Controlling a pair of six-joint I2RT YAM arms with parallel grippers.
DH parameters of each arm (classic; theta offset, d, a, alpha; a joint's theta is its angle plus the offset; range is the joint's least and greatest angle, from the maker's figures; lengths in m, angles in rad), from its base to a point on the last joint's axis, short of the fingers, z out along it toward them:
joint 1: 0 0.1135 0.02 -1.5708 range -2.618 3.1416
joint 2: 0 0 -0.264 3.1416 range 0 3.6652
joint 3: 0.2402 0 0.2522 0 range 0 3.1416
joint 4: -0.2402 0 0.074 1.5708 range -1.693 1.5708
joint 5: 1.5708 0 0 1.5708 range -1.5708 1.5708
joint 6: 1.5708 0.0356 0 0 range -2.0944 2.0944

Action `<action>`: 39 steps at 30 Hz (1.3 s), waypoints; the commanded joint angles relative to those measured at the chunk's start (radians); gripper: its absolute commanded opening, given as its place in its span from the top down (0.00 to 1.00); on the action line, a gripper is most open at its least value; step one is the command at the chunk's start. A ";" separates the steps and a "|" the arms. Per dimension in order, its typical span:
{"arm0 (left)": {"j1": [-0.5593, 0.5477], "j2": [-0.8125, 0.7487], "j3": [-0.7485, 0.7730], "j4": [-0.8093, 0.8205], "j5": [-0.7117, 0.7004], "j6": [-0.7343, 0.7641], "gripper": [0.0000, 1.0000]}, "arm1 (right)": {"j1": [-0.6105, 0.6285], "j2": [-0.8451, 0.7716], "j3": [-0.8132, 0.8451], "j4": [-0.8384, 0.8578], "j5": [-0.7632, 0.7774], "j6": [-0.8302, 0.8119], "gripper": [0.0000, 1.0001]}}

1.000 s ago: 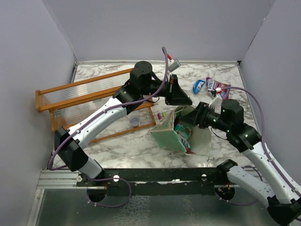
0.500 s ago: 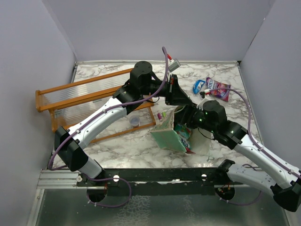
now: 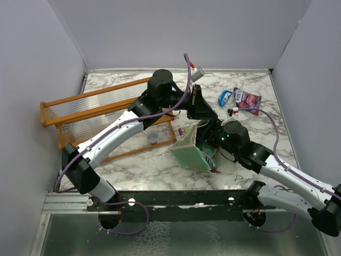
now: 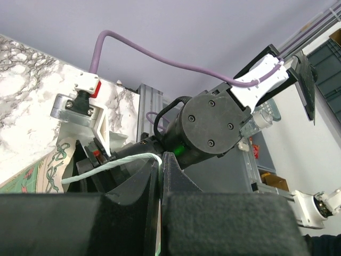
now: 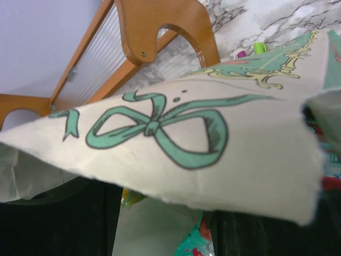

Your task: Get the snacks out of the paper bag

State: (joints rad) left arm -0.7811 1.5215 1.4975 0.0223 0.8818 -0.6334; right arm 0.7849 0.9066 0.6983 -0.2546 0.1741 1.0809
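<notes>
The mint-green paper bag [image 3: 190, 153] lies tilted at the table's middle, its mouth facing right. My left gripper [image 3: 204, 112] is shut on the bag's white string handle [image 4: 109, 165] and holds it up. My right gripper [image 3: 211, 140] is open at the bag's mouth, under the cream flap with a green bow [image 5: 160, 130]. Between its fingers [image 5: 53, 221] I see a teal-red packet [image 5: 197, 242] and a green-yellow packet [image 5: 129, 196] inside. The teal-red packet also shows in the top view [image 3: 208, 154]. A blue packet [image 3: 225, 97] and a purple packet [image 3: 247, 100] lie on the table at the back right.
An orange wooden rack [image 3: 101, 114] lies at the left; it also shows in the right wrist view [image 5: 160, 26]. A small cup [image 3: 152, 137] stands by it. Pink and green marker pens [image 3: 184, 129] lie behind the bag. Purple walls close in three sides.
My right arm has moved slightly left and down, bringing its gripper lower at the bag's mouth. The left gripper has held the handle still.
</notes>
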 commanded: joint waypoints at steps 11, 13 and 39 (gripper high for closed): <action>-0.006 -0.070 0.020 -0.006 0.000 0.047 1.00 | 0.004 -0.030 -0.044 -0.004 0.071 0.018 0.83; -0.007 -0.073 0.017 -0.016 -0.010 0.056 1.00 | 0.003 -0.059 -0.034 -0.022 0.054 -0.002 0.87; 0.002 -0.101 0.004 -0.082 -0.091 0.113 1.00 | 0.004 -0.308 0.125 -0.165 -0.072 -0.269 0.99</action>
State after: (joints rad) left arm -0.7811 1.4715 1.4975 -0.0704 0.8139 -0.5423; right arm 0.7864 0.6502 0.7425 -0.4122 0.1196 0.9337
